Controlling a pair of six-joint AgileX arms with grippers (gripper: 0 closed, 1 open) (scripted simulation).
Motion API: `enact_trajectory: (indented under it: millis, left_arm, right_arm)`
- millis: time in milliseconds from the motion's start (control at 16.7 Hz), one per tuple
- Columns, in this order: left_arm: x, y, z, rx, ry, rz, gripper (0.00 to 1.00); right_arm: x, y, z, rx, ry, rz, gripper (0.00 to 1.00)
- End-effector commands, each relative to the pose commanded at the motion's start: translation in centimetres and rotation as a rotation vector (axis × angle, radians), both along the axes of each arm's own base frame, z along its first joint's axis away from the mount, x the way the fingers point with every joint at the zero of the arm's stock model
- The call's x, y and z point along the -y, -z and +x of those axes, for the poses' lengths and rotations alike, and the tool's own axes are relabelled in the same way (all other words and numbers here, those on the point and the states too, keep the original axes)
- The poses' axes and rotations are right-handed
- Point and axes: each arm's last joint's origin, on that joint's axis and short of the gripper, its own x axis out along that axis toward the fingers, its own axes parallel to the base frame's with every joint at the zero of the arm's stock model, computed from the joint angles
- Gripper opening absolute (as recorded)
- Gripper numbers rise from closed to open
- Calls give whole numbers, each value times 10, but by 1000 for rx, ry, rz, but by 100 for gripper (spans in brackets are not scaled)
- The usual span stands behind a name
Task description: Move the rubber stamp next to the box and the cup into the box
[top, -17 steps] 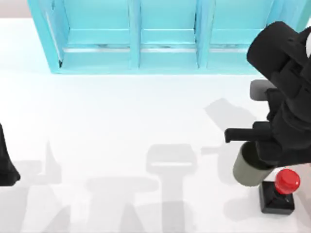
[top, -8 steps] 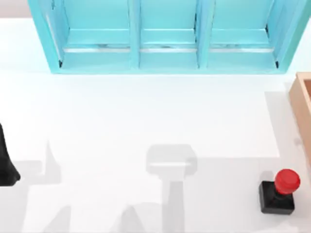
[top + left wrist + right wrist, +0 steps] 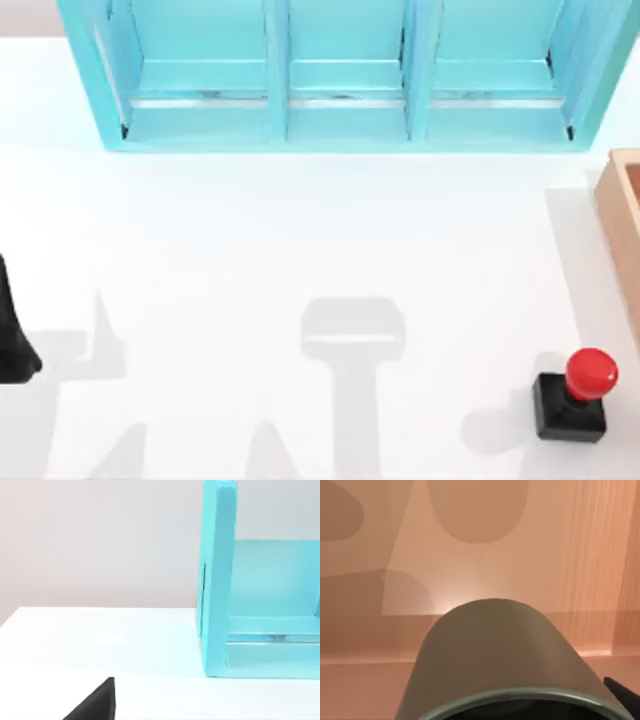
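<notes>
Cup (image 3: 495, 655) hangs over the wooden box (image 3: 622, 215) floor at the right pincer; grip state cannot be told. Cup-into-box step in hand: next likely lowering and release. Rubber stamp (image 3: 574, 398) stands at the table's 4 o'clock, near the box; left arm parked at 9 o'clock.

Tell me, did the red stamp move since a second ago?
No. In the top view the rubber stamp stands at the same spot near the table's right front, the same way below the turquoise cabinet and left of the box.
</notes>
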Motion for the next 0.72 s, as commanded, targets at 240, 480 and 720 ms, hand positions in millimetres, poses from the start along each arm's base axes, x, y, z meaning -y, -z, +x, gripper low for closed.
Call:
enact_trajectory:
  millis: [240, 480, 720]
  left_arm:
    - [0, 0, 0, 0, 0, 0, 100]
    - [0, 0, 0, 0, 0, 0, 100]
    - [0, 0, 0, 0, 0, 0, 100]
  right_arm:
    - [0, 0, 1, -3, -2, 0, 0]
    - [-1, 11, 2, 2, -2, 1, 0]
    - [-2, 28, 3, 3, -1, 1, 0]
